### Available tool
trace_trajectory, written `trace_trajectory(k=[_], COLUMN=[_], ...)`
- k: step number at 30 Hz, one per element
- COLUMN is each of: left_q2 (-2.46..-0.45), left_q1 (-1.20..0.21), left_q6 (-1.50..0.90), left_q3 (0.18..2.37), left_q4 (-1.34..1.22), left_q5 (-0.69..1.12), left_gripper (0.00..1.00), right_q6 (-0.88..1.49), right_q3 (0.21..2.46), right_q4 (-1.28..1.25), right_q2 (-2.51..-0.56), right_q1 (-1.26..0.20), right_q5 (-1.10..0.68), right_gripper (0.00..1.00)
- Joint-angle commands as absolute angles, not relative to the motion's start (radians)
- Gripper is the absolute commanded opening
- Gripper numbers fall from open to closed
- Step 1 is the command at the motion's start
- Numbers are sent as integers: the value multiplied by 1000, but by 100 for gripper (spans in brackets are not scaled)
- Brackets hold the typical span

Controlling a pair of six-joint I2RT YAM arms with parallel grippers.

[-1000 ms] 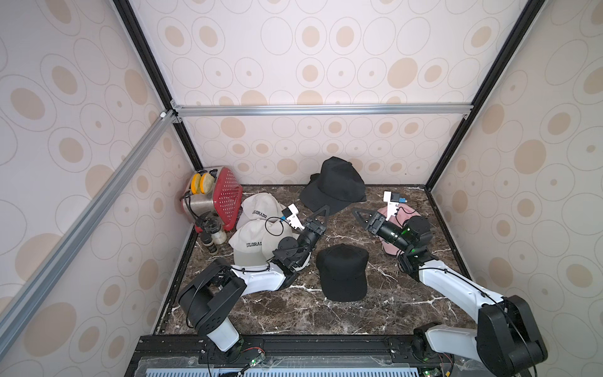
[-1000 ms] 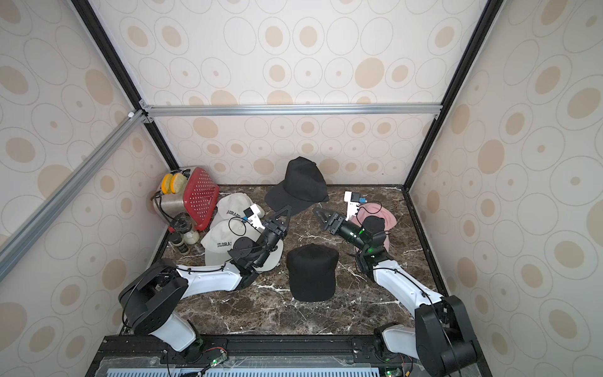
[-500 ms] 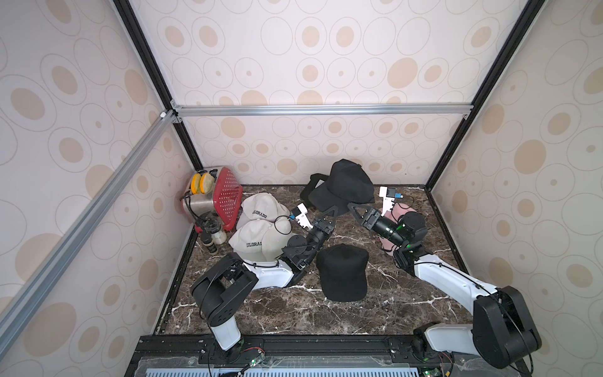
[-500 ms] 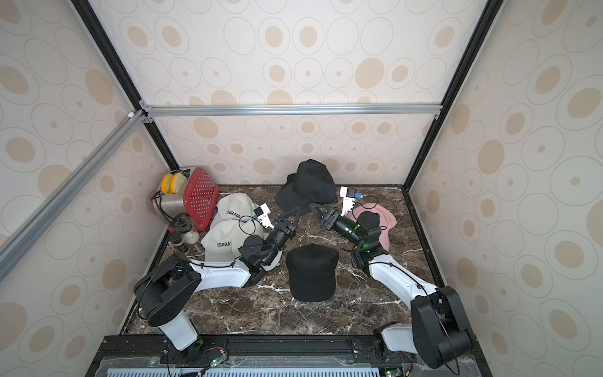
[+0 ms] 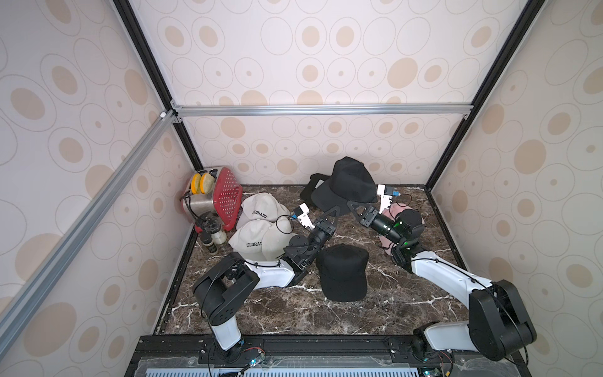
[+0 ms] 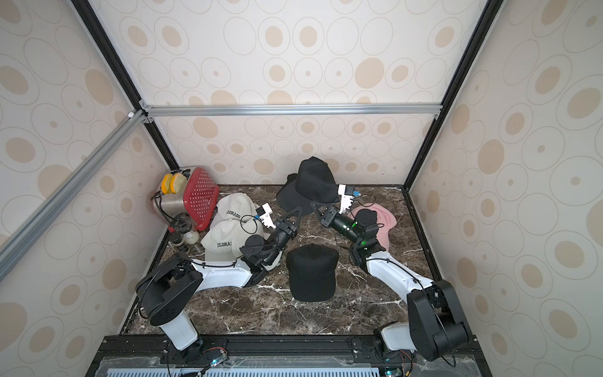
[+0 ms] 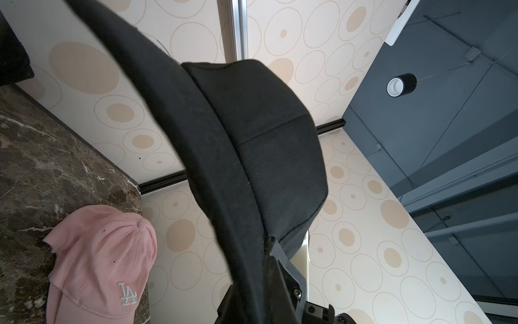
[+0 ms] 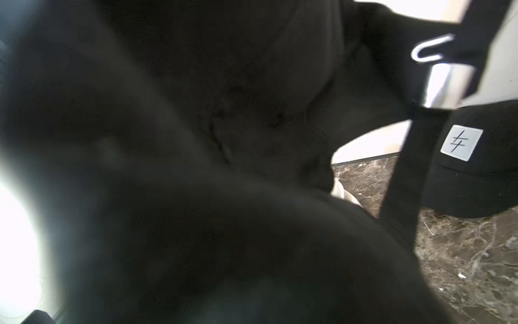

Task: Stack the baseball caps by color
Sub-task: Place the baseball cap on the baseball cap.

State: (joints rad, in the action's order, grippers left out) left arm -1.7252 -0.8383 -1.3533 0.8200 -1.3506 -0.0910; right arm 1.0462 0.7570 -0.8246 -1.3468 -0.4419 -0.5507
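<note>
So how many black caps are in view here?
3. The lifted black cap hangs at the back; the patched cap sits on the table beside it; the front cap lies flat mid-table. The lifted one could hide another.

The dark marble tabletop [image 5: 293, 313] is carrying a black cap [image 5: 342, 272] at mid-front, white COLORADO caps [image 5: 254, 241] overlapping at left, a pink cap [image 7: 98, 261] at right, a patch-marked black cap [image 8: 476, 162] at the rear, and a toaster [image 5: 199, 202], red colander [image 5: 228, 196] and small jars [image 5: 213, 235] crowding the far-left corner.
</note>
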Motion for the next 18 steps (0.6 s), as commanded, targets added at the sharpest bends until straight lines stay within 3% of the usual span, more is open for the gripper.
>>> trace_trajectory(k=[1, 2, 3, 10, 18], left_q2=[-1725, -1725, -1715, -1562, -1298], left_q1=[-853, -854, -852, -850, -835], left_q6=[-1168, -1134, -1117, -855, -522], left_q3=[871, 874, 871, 765, 801], left_q4=[-1408, -1384, -1330, -1083, -467], left_q5=[22, 49, 57, 5, -218], left_gripper=[62, 96, 99, 99, 99], right_q6=[848, 788, 718, 498, 422], right_q3=[791, 803, 814, 802, 823], right_q4=[-641, -564, -479, -165, 126], right_q2=[-1267, -1243, -1213, -1055, -1001], right_q1=[-444, -444, -440, -295, -198], right_q5=[-541, -539, -536, -622, -730], right_gripper=[0, 0, 0, 0, 0])
